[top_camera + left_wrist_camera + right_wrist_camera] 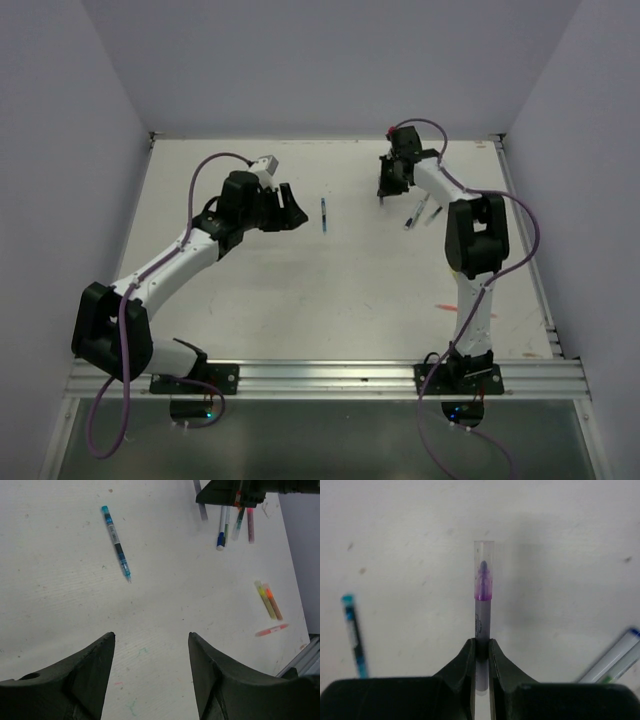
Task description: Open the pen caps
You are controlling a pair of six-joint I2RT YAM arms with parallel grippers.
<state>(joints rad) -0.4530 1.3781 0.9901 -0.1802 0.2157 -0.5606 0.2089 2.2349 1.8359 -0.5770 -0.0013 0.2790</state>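
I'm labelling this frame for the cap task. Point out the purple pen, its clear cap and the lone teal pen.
purple pen [481, 619], right wrist view, grey barrel below the purple band.
clear cap [483, 550], right wrist view, transparent far end.
teal pen [116, 541], left wrist view, middle of the barrel.

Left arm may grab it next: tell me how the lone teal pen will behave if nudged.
The teal pen is a thin, round-looking stick lying flat on the table, so a sideways nudge would probably roll it. It looks rigid and light. Its narrow plastic barrel might slip from a loose grip.
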